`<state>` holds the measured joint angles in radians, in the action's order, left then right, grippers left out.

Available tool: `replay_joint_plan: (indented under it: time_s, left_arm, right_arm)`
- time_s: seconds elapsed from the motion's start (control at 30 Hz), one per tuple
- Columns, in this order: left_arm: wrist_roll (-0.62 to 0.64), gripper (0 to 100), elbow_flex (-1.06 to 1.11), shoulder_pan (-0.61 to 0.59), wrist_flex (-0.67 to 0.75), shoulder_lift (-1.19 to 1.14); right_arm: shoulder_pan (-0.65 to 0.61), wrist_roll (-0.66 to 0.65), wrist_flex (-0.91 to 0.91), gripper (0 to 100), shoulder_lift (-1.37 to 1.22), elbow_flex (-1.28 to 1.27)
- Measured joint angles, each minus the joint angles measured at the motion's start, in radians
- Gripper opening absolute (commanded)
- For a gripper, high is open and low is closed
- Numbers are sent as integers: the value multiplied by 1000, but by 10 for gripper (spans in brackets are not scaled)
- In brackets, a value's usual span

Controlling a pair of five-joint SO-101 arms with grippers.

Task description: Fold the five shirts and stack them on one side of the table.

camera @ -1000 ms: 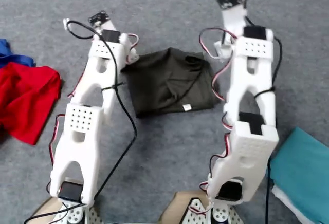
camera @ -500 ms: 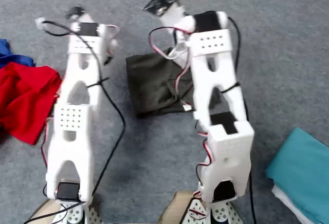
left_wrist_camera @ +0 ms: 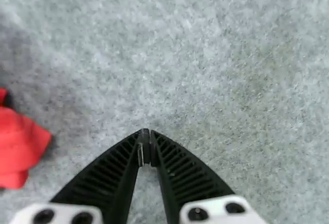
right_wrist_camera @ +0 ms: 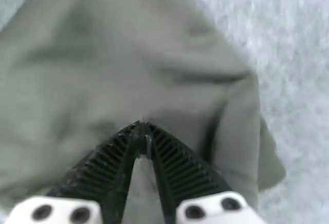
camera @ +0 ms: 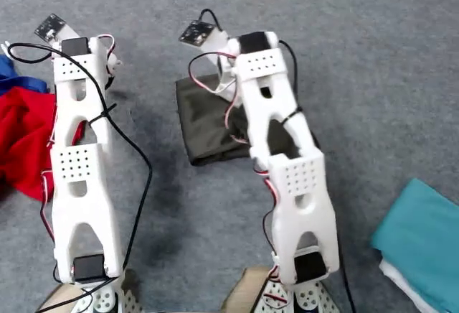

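A dark olive shirt [camera: 204,123] lies folded at the table's middle, partly under my right arm. My right gripper [camera: 216,87] sits over the shirt's far left part, and in the right wrist view it [right_wrist_camera: 142,126] is shut, its tips against the olive fabric [right_wrist_camera: 103,64], with no cloth seen between them. Shut as well, my left gripper [left_wrist_camera: 144,131] hangs over bare grey table, with the edge of the red shirt [left_wrist_camera: 15,152] close by. From above, the left gripper [camera: 111,59] is at the far left, beside the crumpled red shirt [camera: 25,141].
A blue shirt [camera: 8,76] peeks out behind the red one at the left edge. A folded teal shirt [camera: 423,230] lies on a white one [camera: 401,281] at the near right. The grey table [camera: 373,76] is bare at the far right.
Both arms have swung left. The left gripper left the olive shirt's left edge and went toward the red shirt. The right gripper crossed from the shirt's right side to its left part.
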<state>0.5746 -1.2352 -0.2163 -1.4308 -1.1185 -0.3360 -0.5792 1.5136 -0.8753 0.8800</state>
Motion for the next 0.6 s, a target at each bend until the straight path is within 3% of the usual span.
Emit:
replay_joint_plan:
  time_s: [0.27,0.6]
  left_arm:
    - [0,20,0,0,6,0]
    - [0,21,0,9,6,0]
  right_arm:
    - [-55,0,17,5,-173,235]
    - [-40,-8,230,5,-261,433]
